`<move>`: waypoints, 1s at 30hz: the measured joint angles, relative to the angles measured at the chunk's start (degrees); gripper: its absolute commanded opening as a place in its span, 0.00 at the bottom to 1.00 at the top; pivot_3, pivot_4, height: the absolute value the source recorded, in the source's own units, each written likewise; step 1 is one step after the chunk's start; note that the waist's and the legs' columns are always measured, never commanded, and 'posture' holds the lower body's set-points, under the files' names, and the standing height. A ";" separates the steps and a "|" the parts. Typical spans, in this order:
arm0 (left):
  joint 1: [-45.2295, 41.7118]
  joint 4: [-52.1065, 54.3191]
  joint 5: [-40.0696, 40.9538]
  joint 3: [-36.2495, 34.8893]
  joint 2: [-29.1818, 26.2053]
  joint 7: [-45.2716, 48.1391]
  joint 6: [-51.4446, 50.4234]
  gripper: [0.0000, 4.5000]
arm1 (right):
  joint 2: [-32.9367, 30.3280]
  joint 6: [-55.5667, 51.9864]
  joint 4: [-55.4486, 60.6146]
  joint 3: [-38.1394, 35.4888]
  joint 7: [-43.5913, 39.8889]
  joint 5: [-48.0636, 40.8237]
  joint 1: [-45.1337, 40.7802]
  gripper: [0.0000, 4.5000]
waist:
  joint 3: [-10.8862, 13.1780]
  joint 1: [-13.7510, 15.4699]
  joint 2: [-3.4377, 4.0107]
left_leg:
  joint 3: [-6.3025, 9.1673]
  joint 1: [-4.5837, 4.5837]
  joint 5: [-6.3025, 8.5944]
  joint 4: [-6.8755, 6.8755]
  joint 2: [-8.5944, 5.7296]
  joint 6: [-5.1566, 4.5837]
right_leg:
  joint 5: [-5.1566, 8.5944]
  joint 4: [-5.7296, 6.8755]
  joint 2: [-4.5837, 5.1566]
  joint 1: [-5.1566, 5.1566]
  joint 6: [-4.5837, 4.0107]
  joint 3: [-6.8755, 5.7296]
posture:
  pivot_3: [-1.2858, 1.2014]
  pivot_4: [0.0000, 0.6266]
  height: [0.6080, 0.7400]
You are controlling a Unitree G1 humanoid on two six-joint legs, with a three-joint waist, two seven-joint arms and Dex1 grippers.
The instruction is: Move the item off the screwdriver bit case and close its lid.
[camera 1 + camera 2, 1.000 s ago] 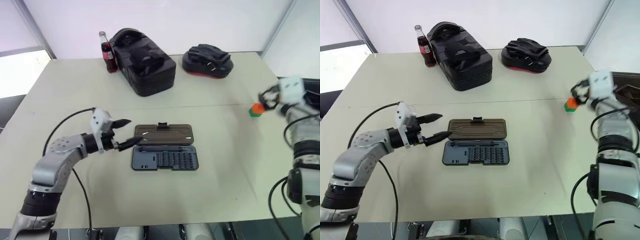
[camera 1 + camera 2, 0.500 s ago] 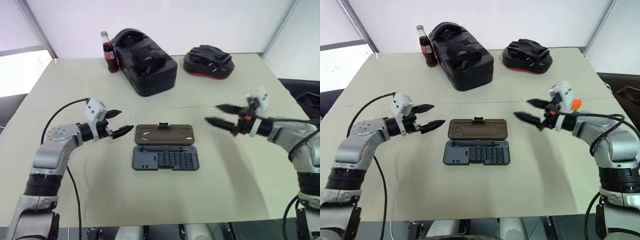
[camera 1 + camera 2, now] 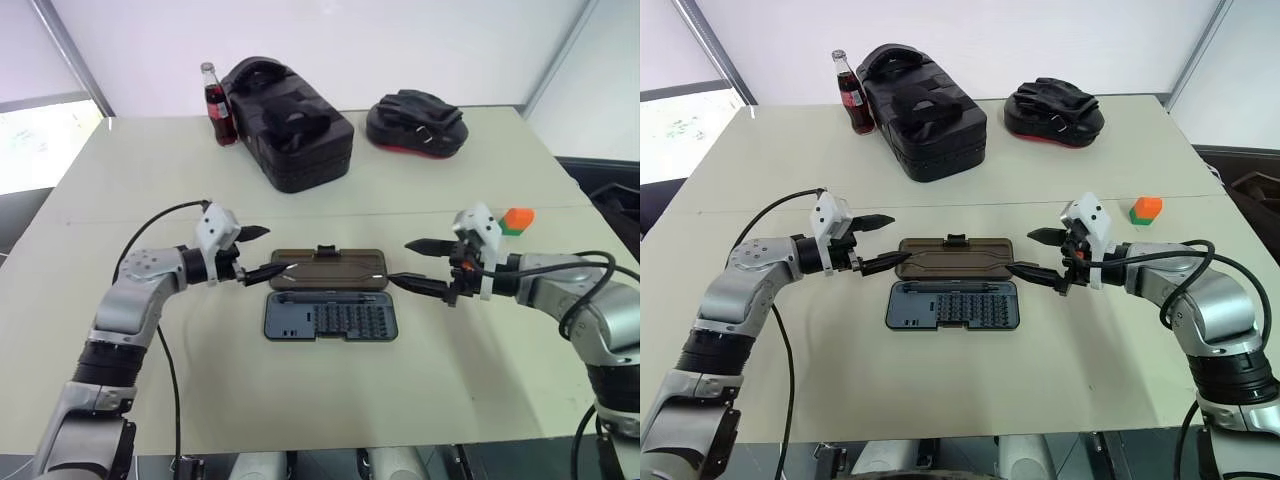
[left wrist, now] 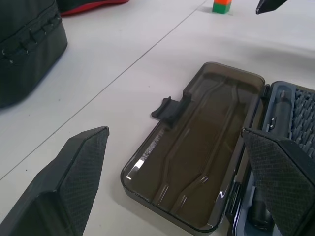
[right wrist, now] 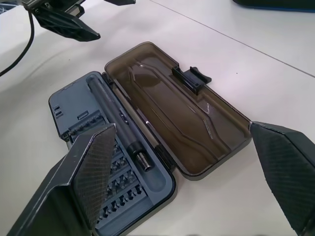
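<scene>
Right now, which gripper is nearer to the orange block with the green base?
Right. The right gripper is open at the lid's right end, with the block on the table beyond it. The left gripper is open at the lid's far, left end.

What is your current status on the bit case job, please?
Left gripper and right gripper open, one at each end of the lid. Lid flat open. Orange block off the case, on the table. Nothing blocking.
</scene>
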State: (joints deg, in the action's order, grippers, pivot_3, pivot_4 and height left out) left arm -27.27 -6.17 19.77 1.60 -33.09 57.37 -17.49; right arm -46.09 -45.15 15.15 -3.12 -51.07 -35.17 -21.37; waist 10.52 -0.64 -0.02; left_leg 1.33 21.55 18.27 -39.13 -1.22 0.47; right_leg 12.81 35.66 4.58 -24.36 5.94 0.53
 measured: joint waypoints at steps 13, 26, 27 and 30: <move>-7.98 -8.62 -4.05 2.16 2.17 4.61 4.35 1.00 | 0.26 -0.55 3.61 0.08 0.35 0.15 0.05 0.99 | 0.04 -0.14 -0.09 | 0.01 0.04 0.03 -0.01 -0.03 -0.05 | 0.00 -0.02 -0.01 -0.02 0.01 -0.02 | 0.52 0.24 1.00; 4.78 13.19 1.40 2.18 -1.61 5.81 -5.42 1.00 | 5.89 12.22 -15.08 7.60 -0.02 13.35 -9.04 0.99 | 0.06 -0.14 -0.11 | 0.00 0.16 0.03 0.00 0.01 -0.04 | 0.01 0.01 0.01 -0.17 0.01 0.02 | 0.52 0.24 1.00; 6.32 15.69 2.23 2.15 -2.57 6.20 -6.51 1.00 | 6.02 12.53 -15.49 7.63 -0.31 13.65 -9.19 0.99 | 0.06 -0.14 -0.10 | 0.00 0.15 0.03 0.00 0.01 -0.05 | 0.01 0.01 0.02 -0.17 0.01 0.03 | 0.52 0.24 1.00; 11.13 22.68 4.00 2.12 -5.22 6.29 -9.25 0.89 | 6.36 13.04 -16.21 7.56 -1.01 13.86 -9.44 1.00 | 0.06 -0.15 -0.10 | 0.00 0.13 0.03 0.00 0.02 -0.04 | 0.01 0.02 0.02 -0.16 0.00 0.03 | 0.52 0.24 1.00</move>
State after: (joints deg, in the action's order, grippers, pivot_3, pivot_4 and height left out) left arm -16.14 16.51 23.77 3.71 -38.31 63.66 -26.75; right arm -39.72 -32.11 -1.06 4.45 -52.08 -21.31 -30.80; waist 10.58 -0.79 -0.12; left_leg 1.33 21.67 18.30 -39.13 -1.20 0.43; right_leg 12.82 35.68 4.60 -24.52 5.94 0.56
